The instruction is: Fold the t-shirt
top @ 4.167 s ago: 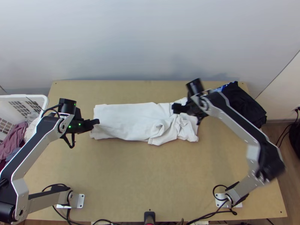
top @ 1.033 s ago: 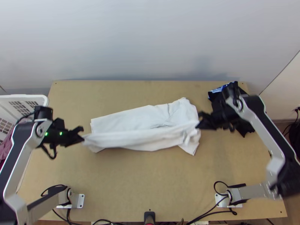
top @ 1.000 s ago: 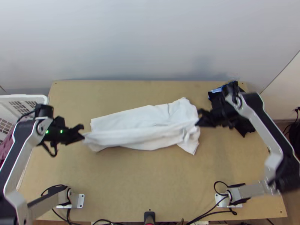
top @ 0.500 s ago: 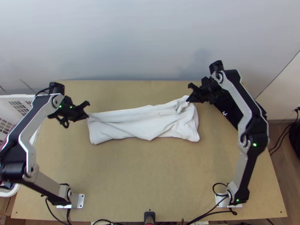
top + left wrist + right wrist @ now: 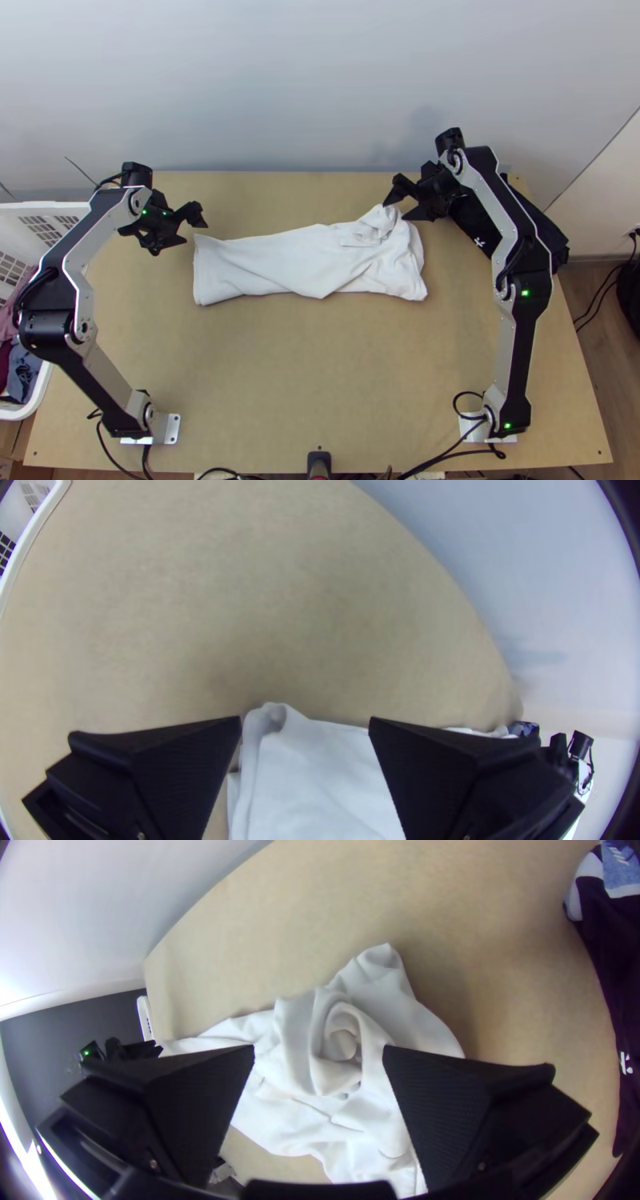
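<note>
Top view: the left end effector [image 5: 194, 226], its fingers spread, is at the far left corner of the shirt [image 5: 280, 260]; the right end effector [image 5: 395, 211], spread too, is at the far right corner, by bunched cloth. From each wrist the arm runs outward past the shirt's end, bends at the elbow and comes down to a base nearer than the shirt, which lies as a long folded strip across the desk [image 5: 320, 384].
</note>
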Motion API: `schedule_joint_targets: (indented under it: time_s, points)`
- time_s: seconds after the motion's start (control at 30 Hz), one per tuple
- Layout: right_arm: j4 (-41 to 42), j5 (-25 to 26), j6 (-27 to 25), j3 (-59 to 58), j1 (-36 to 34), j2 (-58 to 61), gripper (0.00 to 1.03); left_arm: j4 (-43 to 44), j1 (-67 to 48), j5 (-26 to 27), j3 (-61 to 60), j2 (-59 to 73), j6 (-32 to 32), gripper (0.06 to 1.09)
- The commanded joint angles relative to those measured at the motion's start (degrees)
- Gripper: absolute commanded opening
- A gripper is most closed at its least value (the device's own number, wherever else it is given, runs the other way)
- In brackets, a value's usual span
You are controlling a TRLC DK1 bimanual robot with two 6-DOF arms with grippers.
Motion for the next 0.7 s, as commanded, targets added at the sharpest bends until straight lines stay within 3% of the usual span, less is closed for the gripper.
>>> schedule_joint_targets:
  time_s: [0.0,0.27,0.57,0.67]
  points:
    - [-0.6,-0.8,-0.4,0.2,0.3,-3.7,1.0,0.3,0.2,-0.1,-4.0,-6.0,2.2,1.01]
    - [-0.4,-0.4,-2.1,-3.7,3.1,-15.1,1.0,-0.7,0.6,-0.3,-19.1,-18.1,10.2,1.01]
    - [13.2,9.8,-5.5,-19.6,14.7,-29.9,1.0,3.0,-3.5,-3.8,-23.2,-15.2,8.2,1.01]
    - [14.9,16.1,-7.2,-23.7,18.7,-31.8,1.0,5.0,-5.5,-5.3,-22.9,-12.9,7.0,1.01]
